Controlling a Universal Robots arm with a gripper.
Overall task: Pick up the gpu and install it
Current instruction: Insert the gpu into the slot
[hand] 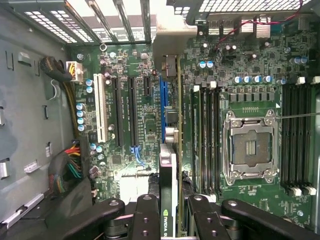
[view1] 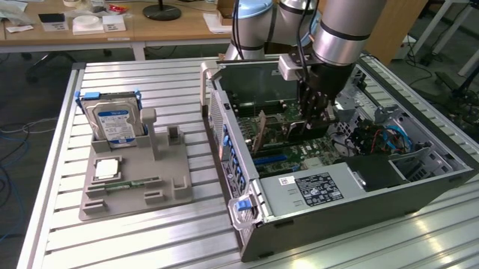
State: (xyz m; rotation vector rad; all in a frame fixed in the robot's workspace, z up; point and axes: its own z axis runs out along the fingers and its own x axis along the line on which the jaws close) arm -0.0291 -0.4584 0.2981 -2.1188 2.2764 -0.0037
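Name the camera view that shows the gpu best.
The wrist view. The gpu is gripped edge-on by the end effector, with its cooler label visible, over the motherboard. The exterior view shows it dark inside the computer case, partly hidden behind the end effector.

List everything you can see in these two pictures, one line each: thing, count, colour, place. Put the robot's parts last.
table: one, silver, slatted, under everything.
case: one, grey, open, on the table.
motherboard: one, green, inside the case.
fixture: one, grey, on the table, exterior view's left of the case.
hard drive: one, silver, upright in the fixture.
memory stick: one, green, flat on the fixture.
gpu: one, green and black, edge-on above the motherboard's blue slot.
arm: one, silver, reaching into the case.
gripper: one, black, shut on the gpu.
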